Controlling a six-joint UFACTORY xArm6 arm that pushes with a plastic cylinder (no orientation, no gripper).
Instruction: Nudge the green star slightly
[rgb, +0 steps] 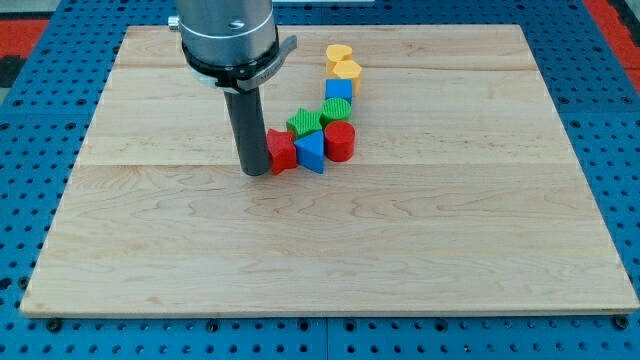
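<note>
So my tip (256, 172) is planted on the wooden board (150, 250) a bit above the middle of the frame, pressed right up against the left side of a red star-ish block (281, 151). There's no pincer on this rig, just a plain dark rod, so nothing to call wide, narrow or holding.

The green star (305, 122) sits up and to the right of my tip, apart from it, with the red block between them. It's touching that red block and a blue triangular block (311, 152) just below it.

The rest of the bunch curves toward the upper right: a green round block (336, 109), a red cylinder (340, 140) under it, then a blue cube (339, 89), a yellow block (347, 70) and a yellow heart (339, 53) at the top.
</note>
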